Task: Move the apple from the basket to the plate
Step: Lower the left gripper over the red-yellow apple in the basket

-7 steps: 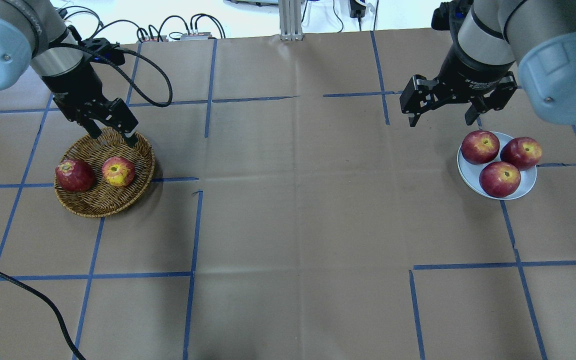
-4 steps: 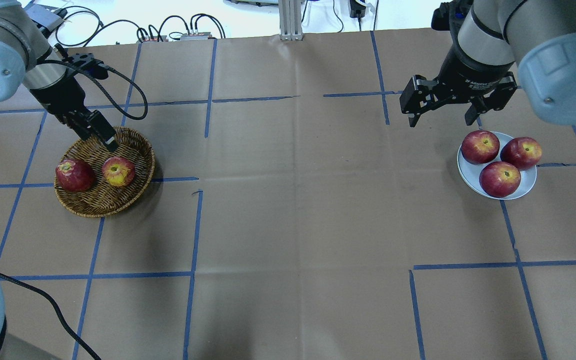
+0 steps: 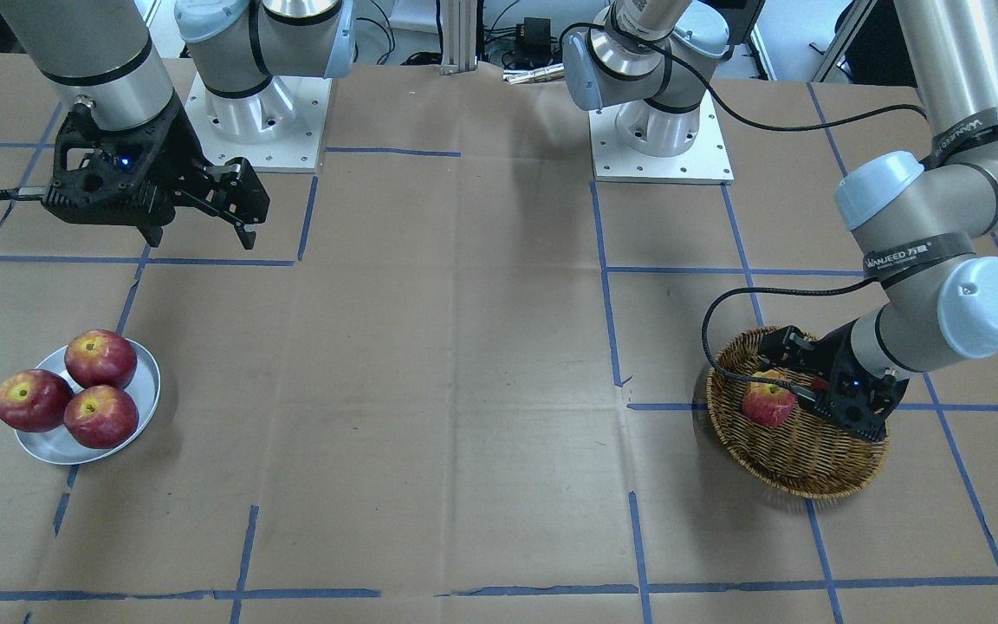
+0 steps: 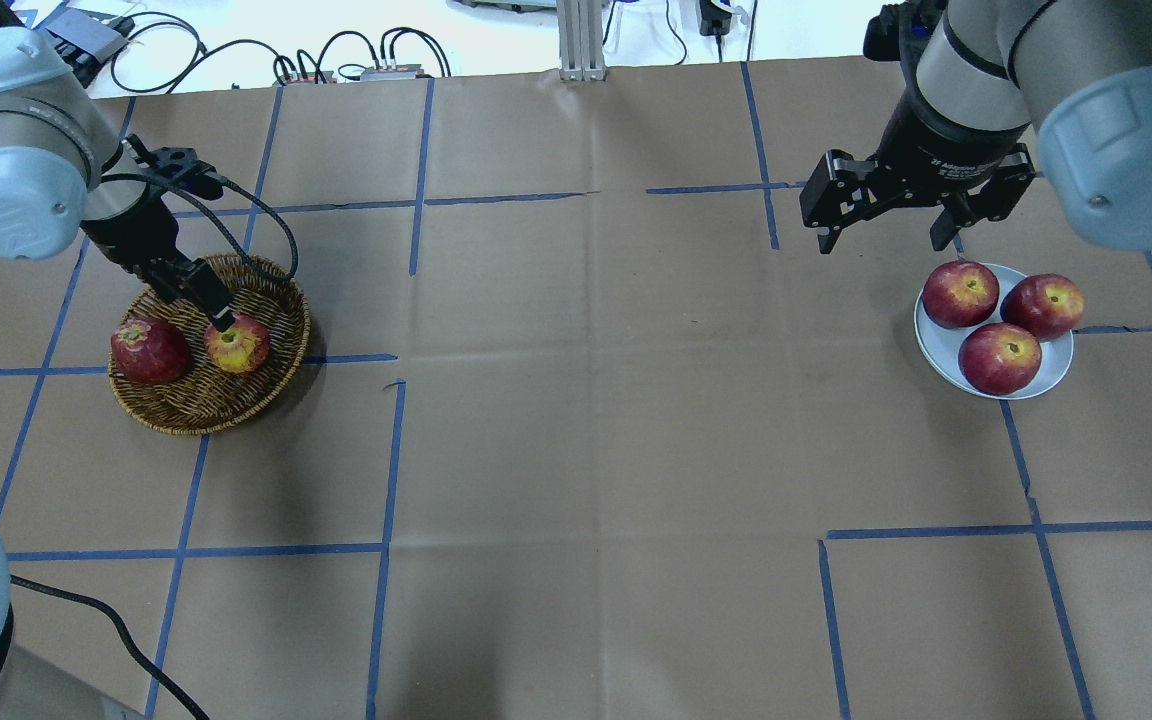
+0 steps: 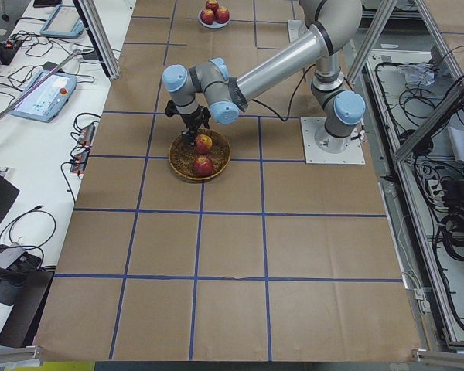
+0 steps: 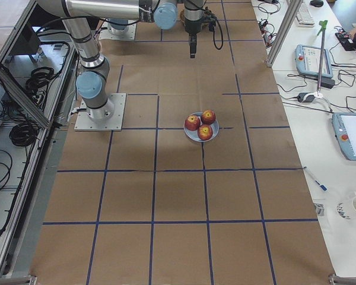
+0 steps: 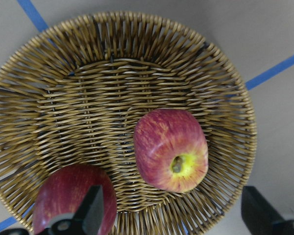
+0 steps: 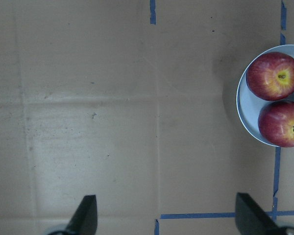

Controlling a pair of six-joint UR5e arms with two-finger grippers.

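Brown paper (image 4: 576, 420) gridded with blue tape (image 4: 236, 550) covered the table (image 3: 464, 520), cables (image 4: 294, 70) beyond. Left of frame, the round tan wicker basket (image 4: 186, 415) held the streaked pinkish-red apple (image 4: 236, 345) under the splayed left gripper (image 7: 172, 205); the right gripper (image 4: 881, 242) hung released near the round silvery-grey plate (image 4: 1056, 372).

We can read one word: "WANJEED". It stands in white letters on a black band (image 3: 916, 256) around the left arm (image 3: 923, 204). Two small signs come after it, and we cannot read them well. A second black band (image 3: 978, 133), higher up on the same arm, seems to bear the same word. The right tool (image 4: 882, 243) has white letters on its black body, too small to read.
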